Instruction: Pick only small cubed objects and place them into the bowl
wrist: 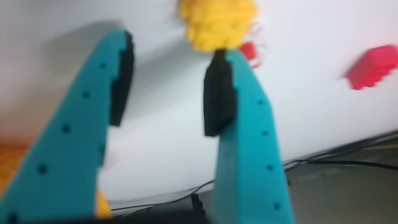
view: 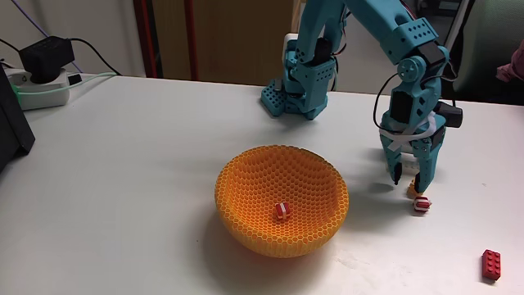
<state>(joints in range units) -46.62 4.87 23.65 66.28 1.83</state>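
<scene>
The gripper (view: 408, 174) hangs with its jaws apart and nothing between them. To grasp well, it should probably shift toward the yellow cube (wrist: 216, 23) until the cube sits centred between the fingers, then lower and close. In the wrist view the cube lies just past the right fingertip (wrist: 219, 93). A striped cube (view: 422, 205) sits just beyond it; another rests inside the bowl (view: 237, 176), well apart.
</scene>
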